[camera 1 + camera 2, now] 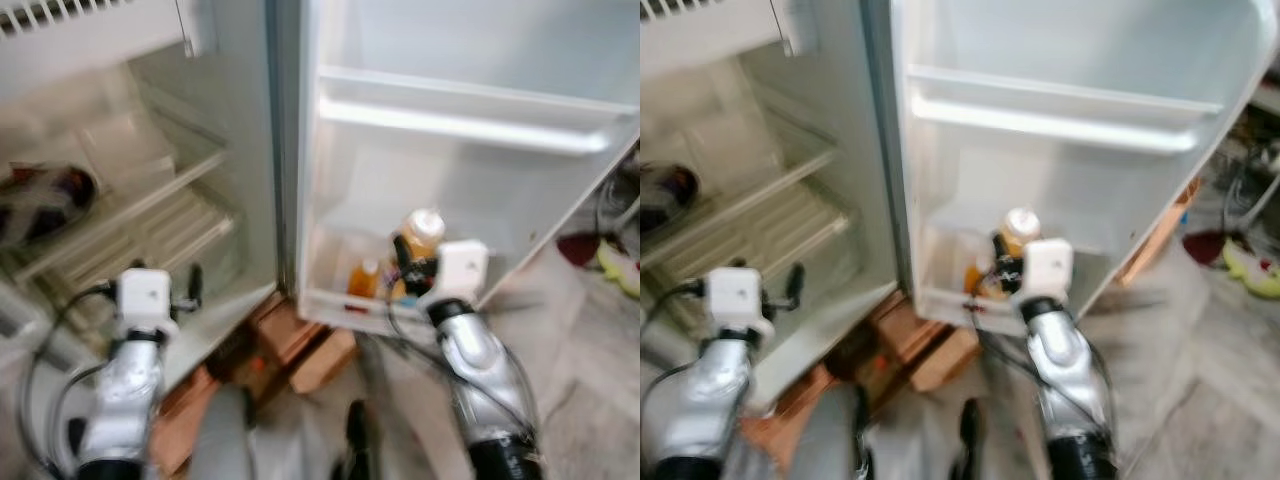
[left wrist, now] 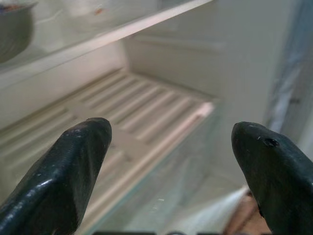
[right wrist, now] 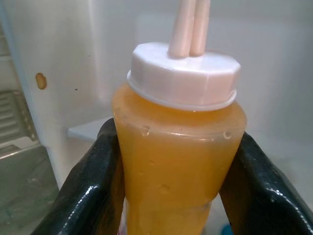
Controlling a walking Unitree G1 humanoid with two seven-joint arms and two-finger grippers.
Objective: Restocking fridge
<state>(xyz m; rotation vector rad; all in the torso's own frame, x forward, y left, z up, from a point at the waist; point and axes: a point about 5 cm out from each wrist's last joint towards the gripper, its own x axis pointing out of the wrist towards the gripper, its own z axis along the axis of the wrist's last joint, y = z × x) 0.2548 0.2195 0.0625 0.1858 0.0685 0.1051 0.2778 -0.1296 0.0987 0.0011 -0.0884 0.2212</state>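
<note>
The fridge stands open, with its door point(image 1: 470, 170) swung out to the right. My right gripper point(image 1: 405, 270) is shut on an orange juice bottle point(image 1: 420, 235) with a white cap. It holds the bottle upright in the door's lowest bin point(image 1: 330, 305). In the right wrist view both black fingers point(image 3: 93, 176) press the bottle point(image 3: 178, 166) just below the cap. A smaller orange bottle point(image 1: 365, 278) stands in the same bin, to the left. My left gripper point(image 1: 185, 295) is open and holds nothing, in front of the fridge's ribbed lower shelf point(image 2: 146, 112).
A dark, blurred item point(image 1: 50, 195) lies on the glass shelf point(image 1: 150, 200) inside the fridge. Brown blocks point(image 1: 300, 345) lie on the floor under the fridge's front edge. Red and yellow things point(image 1: 615, 260) lie on the floor at the far right.
</note>
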